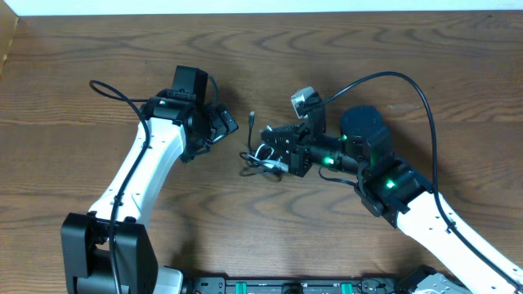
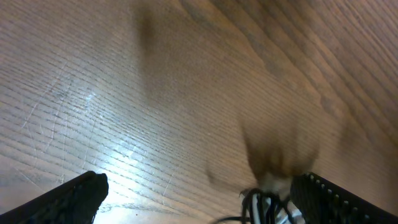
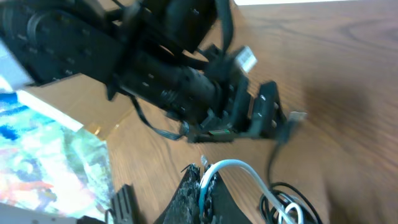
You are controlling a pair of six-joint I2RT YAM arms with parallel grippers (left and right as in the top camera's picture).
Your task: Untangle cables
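The cables [image 1: 260, 161] hang as a small tangle of black and white cords above the middle of the table. One black cord runs up from the tangle to a small plug [image 1: 252, 117]. My right gripper [image 1: 267, 149] sits at the tangle, shut on the white cable [image 3: 239, 167], which arcs out from between its pads [image 3: 202, 180] to the bundle [image 3: 289, 208]. My left gripper [image 1: 229, 127] is open, just left of the tangle and low over the table. In the left wrist view the bundle [image 2: 264, 204] hangs just inside the right-hand finger [image 2: 336, 199], with bare wood across the rest of the gap.
The wooden table [image 1: 368, 49] stretches around both arms. In the right wrist view a colourful printed sheet [image 3: 43, 165] lies beyond the table's left edge. The left arm [image 3: 186, 81] is close ahead of my right gripper.
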